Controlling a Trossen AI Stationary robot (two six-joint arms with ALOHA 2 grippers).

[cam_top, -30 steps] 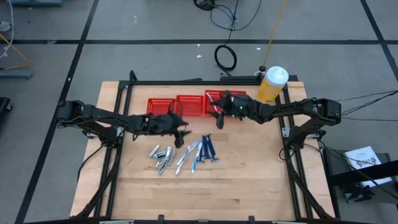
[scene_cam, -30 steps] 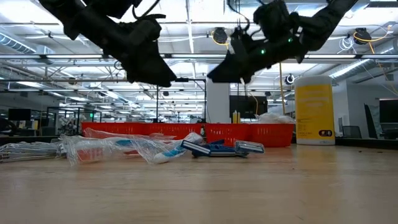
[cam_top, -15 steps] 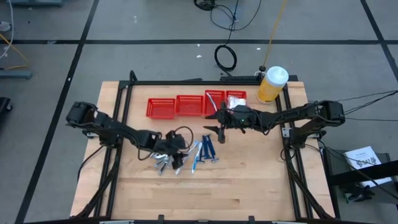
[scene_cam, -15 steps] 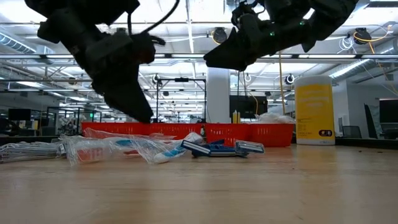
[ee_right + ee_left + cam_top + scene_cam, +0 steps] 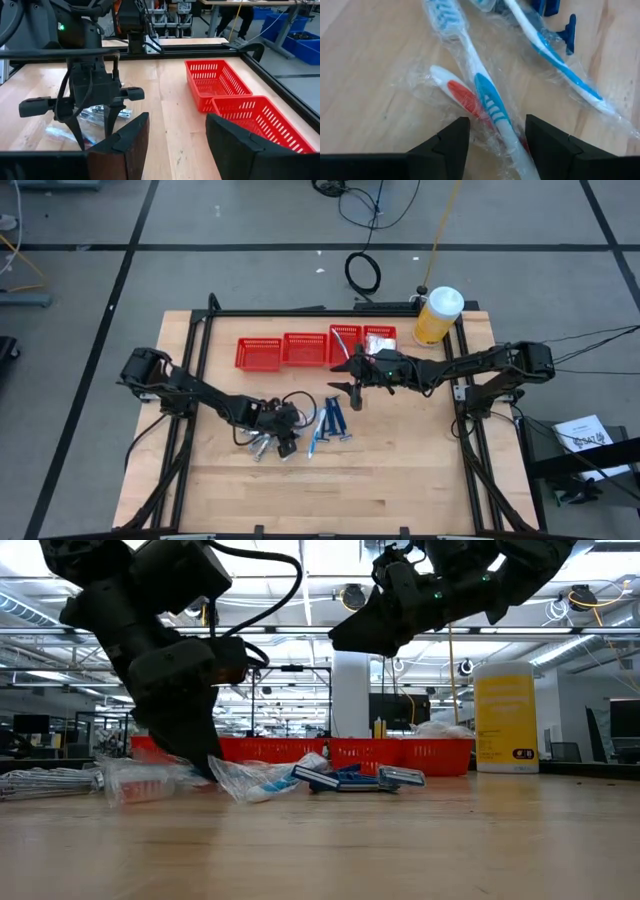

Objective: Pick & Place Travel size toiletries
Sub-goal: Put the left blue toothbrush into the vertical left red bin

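Wrapped toothbrushes point(image 5: 487, 100) with white-teal and red-white handles lie flat on the table beside dark-blue razors point(image 5: 335, 418) and silvery tubes point(image 5: 255, 444). My left gripper point(image 5: 495, 145) is down over the toothbrushes point(image 5: 265, 780), open, one finger on each side of their handles. In the high view it point(image 5: 287, 432) hides part of the pile. My right gripper point(image 5: 350, 387) hovers open and empty above the table, between the razors and the baskets. White packets point(image 5: 380, 340) lie in the rightmost red basket. My left gripper comes from above, pointing down, with its open fingers point(image 5: 452, 145) on either side of the wrapped toothbrush handles point(image 5: 497, 117), which lie on the table. Whether the fingertips touch the clear wrap I cannot tell.
Four red mesh baskets point(image 5: 290, 350) stand in a row along the far side. The big yellow bottle point(image 5: 437, 315) stands at the far right corner. A black frame point(image 5: 200, 330) runs round the table. Bare wood point(image 5: 400, 470) lies toward the near edge.
My left gripper has moved from just in front of the baskets toward the near edge and down onto the toothbrush pile, reaching table height. My right gripper has shifted a little toward the near edge, then held still.
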